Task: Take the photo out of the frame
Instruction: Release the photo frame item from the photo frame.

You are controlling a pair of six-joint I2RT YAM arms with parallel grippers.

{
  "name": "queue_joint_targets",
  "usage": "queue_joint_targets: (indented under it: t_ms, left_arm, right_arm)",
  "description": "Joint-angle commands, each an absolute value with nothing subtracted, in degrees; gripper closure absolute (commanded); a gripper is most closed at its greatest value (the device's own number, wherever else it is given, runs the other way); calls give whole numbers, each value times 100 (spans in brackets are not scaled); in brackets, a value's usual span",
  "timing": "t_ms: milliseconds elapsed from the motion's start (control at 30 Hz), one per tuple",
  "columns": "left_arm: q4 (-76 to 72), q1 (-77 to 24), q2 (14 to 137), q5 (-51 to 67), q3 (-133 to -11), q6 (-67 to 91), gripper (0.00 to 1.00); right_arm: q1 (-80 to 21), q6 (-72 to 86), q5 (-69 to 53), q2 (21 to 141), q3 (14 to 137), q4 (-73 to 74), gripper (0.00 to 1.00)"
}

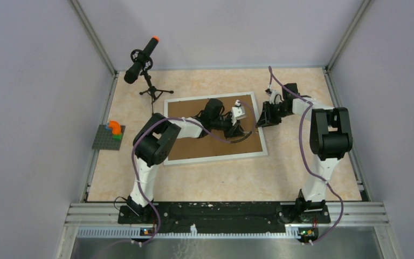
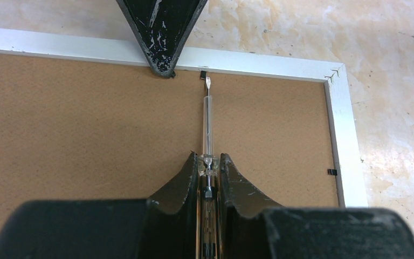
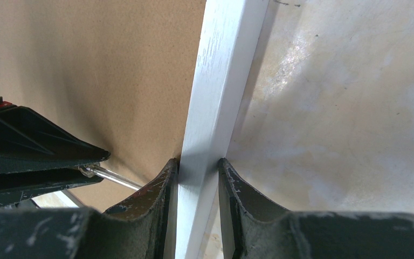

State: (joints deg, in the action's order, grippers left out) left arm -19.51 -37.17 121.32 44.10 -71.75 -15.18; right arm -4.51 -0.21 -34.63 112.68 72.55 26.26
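Left gripper (image 2: 209, 161) clamped on the screwdriver (image 2: 208, 116), blade just short of the black tab (image 2: 203, 73). Slide the tip under and lever at a low angle, without gouging the backing board (image 2: 86, 124). Frame (image 2: 259, 60) lies face-down on the table (image 2: 280, 27), photo hidden underneath. Right gripper (image 3: 198, 164) pinches the frame's right border, so brace there.
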Motion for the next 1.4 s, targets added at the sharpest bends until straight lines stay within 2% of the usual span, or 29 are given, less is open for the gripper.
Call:
queue_joint_targets:
  t_ms: [0,1367]
  left_arm:
    - [-1768,-3596,11920,4190,-7047,-1623,100]
    - [-1492,-3857,12378,4621,-7560,-1793,100]
  right_arm:
    - [-677,-270,-2927,11739,7089,2949,100]
    - [-678,-259,-2949,11777,7109,2949,100]
